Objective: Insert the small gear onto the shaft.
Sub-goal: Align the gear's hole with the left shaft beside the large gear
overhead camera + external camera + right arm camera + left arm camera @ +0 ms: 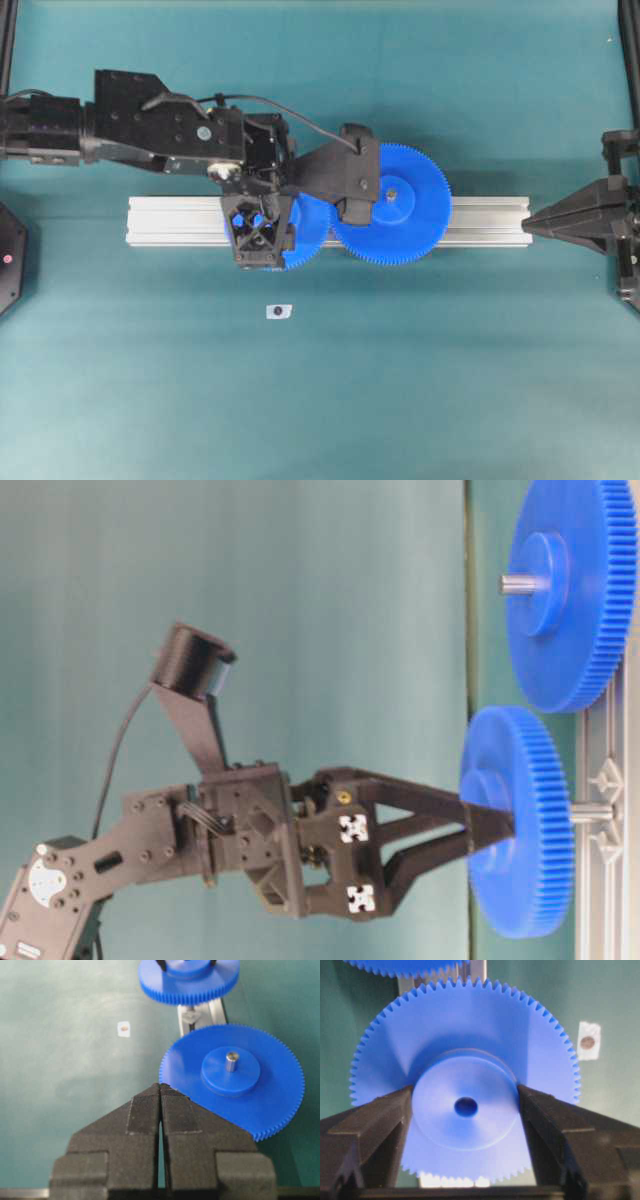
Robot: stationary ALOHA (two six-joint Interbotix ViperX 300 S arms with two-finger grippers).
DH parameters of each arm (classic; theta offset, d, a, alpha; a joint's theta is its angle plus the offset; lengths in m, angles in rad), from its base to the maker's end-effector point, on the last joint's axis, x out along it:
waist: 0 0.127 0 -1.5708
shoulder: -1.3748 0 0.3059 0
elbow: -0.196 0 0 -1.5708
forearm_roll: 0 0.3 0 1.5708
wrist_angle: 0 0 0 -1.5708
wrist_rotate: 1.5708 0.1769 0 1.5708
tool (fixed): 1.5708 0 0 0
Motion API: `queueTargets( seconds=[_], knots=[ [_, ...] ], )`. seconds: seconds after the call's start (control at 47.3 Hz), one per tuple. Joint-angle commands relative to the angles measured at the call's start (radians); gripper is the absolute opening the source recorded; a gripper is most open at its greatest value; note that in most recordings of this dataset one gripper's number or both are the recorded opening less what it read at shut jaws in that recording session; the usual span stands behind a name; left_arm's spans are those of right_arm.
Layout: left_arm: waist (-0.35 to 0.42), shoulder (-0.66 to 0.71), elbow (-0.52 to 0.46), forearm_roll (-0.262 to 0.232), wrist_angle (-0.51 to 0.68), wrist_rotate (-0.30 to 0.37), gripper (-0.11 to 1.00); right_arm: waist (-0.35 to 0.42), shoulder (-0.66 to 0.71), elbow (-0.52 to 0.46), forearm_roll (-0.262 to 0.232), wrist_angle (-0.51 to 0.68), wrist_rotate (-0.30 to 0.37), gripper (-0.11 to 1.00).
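Observation:
The small gear (470,1030) is a blue toothed disc with a raised hub and a dark centre hole. My left gripper (465,1105) is shut on that hub, one finger on each side. In the table-level view the left gripper (490,830) holds the small gear (520,880) flat just above the rail. The silvery shaft (592,813) reaches from the rail to the gear's underside; I cannot tell if its tip is in the hole. From overhead the left gripper (263,235) covers most of the small gear (315,232). My right gripper (160,1087) is shut and empty.
The larger blue gear (400,215) with a grey pin sits on the aluminium rail (170,220), its teeth next to the small gear's. A small white patch (279,311) with a dark spot lies on the green table in front of the rail. The right gripper (530,222) rests at the rail's right end.

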Motion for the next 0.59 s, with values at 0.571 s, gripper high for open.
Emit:
queueTargets(
  seconds=[0.571],
  knots=[
    [0.044, -0.015, -0.008, 0.005, -0.006, 0.032, 0.69, -0.002, 0.002, -0.011, 0.002, -0.005, 0.009, 0.0]
  ],
)
